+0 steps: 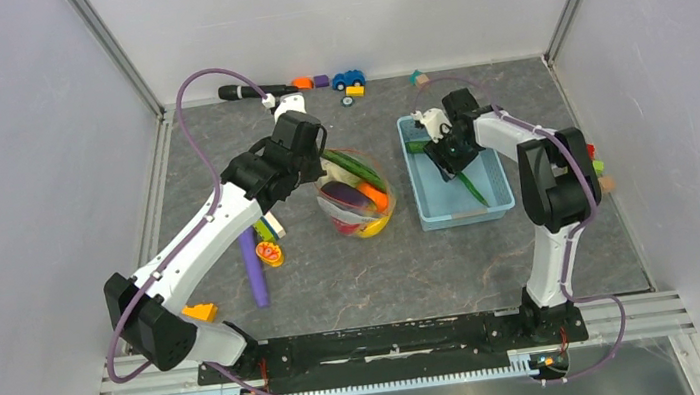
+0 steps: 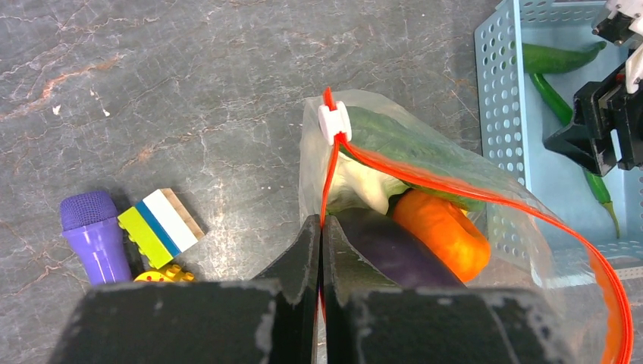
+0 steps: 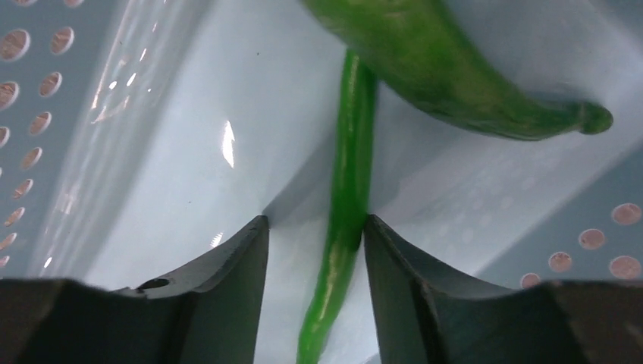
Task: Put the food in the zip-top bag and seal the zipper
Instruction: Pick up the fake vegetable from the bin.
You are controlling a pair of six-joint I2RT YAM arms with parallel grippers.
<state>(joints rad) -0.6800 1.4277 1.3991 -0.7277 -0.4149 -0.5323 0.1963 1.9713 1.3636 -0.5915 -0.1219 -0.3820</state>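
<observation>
Zipper (image 2: 328, 182) pinched by left hand (image 2: 321, 227); right hand (image 3: 317, 221) spread astride slim glossy pepper (image 3: 350, 152).

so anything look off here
Nothing spilled or broken. The clear crinkly zip-top bag gapes open, its orange-red zipper strip bowed apart, pinched in the left gripper. A thin green toy bean and fat green toy pepper lie in the light blue perforated basket, outside the bag.

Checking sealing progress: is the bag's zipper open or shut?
Open: zipper tracks gape apart over the food; slider sits at one end.
</observation>
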